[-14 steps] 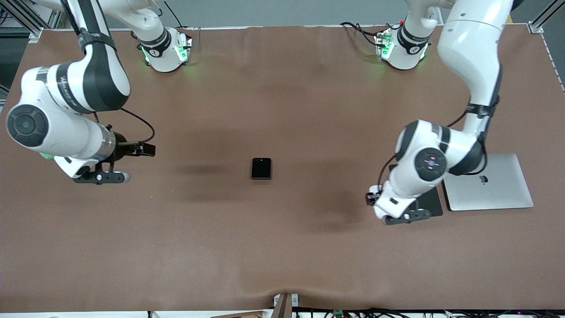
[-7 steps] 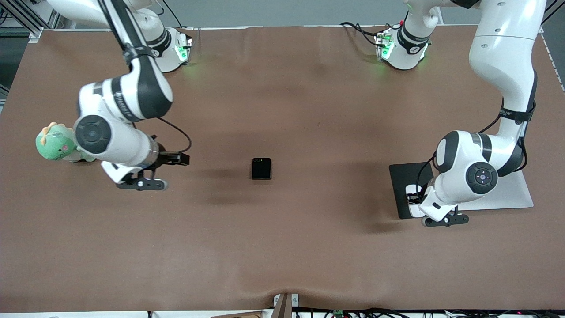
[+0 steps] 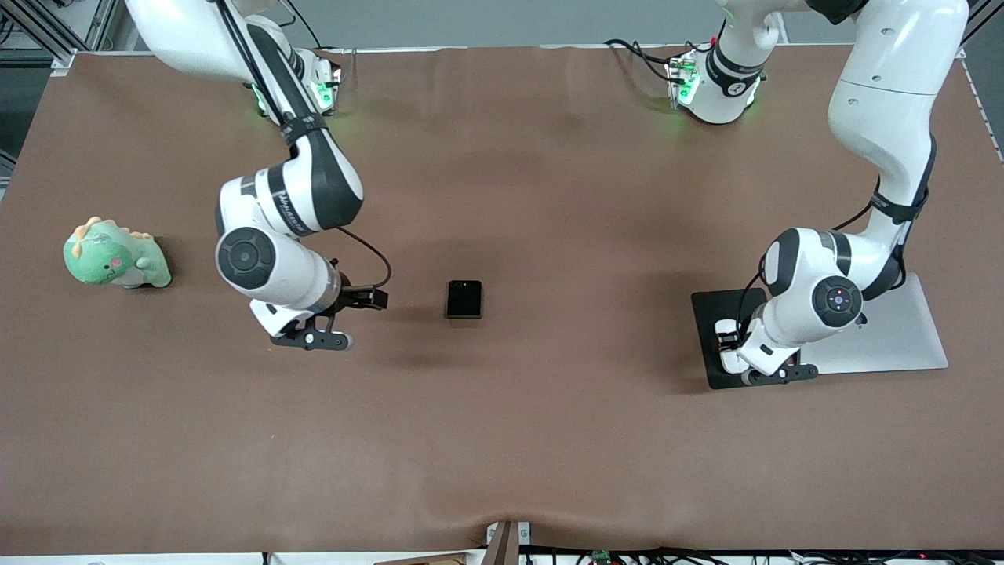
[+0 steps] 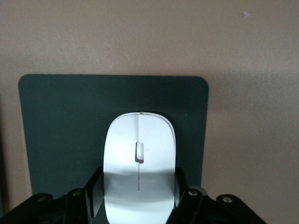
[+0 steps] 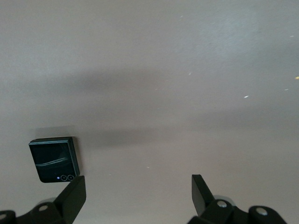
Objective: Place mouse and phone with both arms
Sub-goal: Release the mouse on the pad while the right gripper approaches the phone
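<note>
The right gripper (image 3: pixel 333 326) has moved toward the phone (image 3: pixel 464 299) at frame centre, fingers wide apart and empty. The left gripper (image 4: pixel 139 198) is closed on the mouse (image 4: pixel 139 163) over the dark pad (image 3: pixel 718 308), at right.

We found the phone (image 3: pixel 464 299) lying mid-table (image 3: pixel 502 439), with the toy dinosaur (image 3: pixel 115 255) well apart toward the right arm's end. Toward the left arm's end, the pad (image 3: pixel 725 310) lay touching the laptop (image 3: pixel 902 333). The mouse (image 4: pixel 139 163) was over the pad, between the left end effector's (image 4: pixel 139 196) fingers.
</note>
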Controlling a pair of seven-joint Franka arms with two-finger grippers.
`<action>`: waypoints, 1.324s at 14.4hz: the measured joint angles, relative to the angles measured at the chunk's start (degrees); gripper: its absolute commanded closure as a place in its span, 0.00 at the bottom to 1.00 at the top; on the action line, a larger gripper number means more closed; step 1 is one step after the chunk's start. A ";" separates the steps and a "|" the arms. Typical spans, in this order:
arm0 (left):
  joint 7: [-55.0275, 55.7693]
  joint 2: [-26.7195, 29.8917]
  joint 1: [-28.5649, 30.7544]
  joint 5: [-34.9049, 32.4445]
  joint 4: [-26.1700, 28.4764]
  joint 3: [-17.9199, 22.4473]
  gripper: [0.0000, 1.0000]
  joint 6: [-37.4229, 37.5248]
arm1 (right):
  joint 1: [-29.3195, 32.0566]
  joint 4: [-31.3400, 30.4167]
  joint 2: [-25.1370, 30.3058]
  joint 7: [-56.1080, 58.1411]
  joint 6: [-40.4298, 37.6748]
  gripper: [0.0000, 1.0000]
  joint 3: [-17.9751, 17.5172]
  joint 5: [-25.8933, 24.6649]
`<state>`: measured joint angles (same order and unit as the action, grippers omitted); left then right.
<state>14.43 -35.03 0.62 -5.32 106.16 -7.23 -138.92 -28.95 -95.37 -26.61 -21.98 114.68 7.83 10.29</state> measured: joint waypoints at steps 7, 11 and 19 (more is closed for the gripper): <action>-3.97 0.37 2.09 -0.03 0.15 0.06 0.56 -0.26 | -4.73 -0.02 -5.14 -2.34 9.35 0.00 -0.05 2.12; -4.09 0.37 2.18 -0.03 0.65 -0.03 0.54 -0.26 | -7.12 0.00 -8.17 -2.47 15.00 0.00 -0.07 2.20; -4.08 0.27 2.18 -0.04 0.89 -0.08 0.00 -0.44 | -9.37 0.31 -10.15 -2.59 18.65 0.00 -2.66 3.68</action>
<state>10.36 -34.75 2.79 -5.35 107.05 -7.31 -139.36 -38.32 -95.06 -36.76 -24.57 133.33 5.17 13.97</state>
